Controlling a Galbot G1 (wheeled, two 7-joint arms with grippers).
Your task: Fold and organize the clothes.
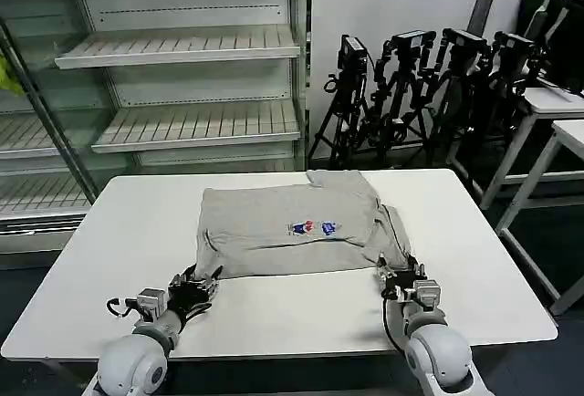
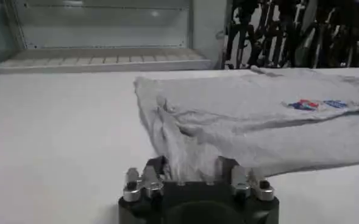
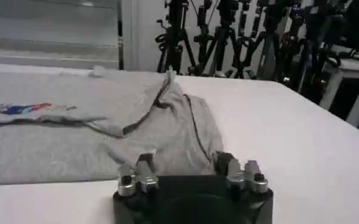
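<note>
White shelving [image 1: 196, 49], black tripods [image 1: 411, 95]

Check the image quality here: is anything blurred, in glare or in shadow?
Head view: even light, the T-shirt and its print readable, soft shadows under both tools on the table. Left wrist view: left tool soft up close, shelves behind hazy. Right wrist view: right tool soft too, tripods dark against the wall.

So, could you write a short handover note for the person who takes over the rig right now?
Left end effector: at the T-shirt's near left corner, cloth between its fingers.
Right end effector: at the near right corner, cloth between its fingers too.
T-shirt: lying on the white table, print up, partly folded, sleeve bunched at the right.
Done: both near corners taken.
Left: probably fold the near edge away, then tidy.
</note>
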